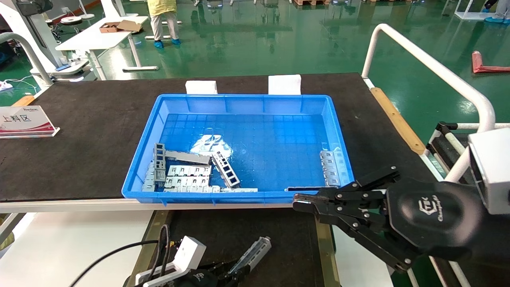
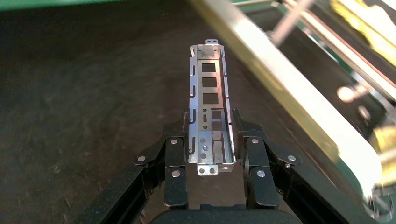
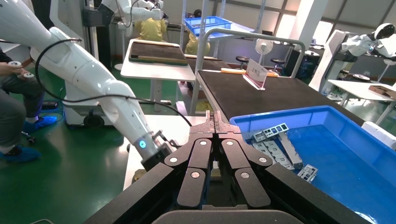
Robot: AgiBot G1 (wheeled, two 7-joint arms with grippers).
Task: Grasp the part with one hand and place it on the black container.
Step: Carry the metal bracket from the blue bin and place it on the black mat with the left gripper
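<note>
Over black container [image 2: 93,93] — left gripper [image 2: 212,135] clamps part [image 2: 209,107]

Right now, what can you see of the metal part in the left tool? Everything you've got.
The slim silver-grey metal channel strip has raised rims with notched edges, a row of rectangular cutouts along its floor, and small holed tabs at both ends. It looks like thin stamped sheet metal. The left tool is shut on one end, a finger on each rim, open side facing the wrist camera. The free end juts out over the flat matte-black tray; contact with the tray cannot be told.
</note>
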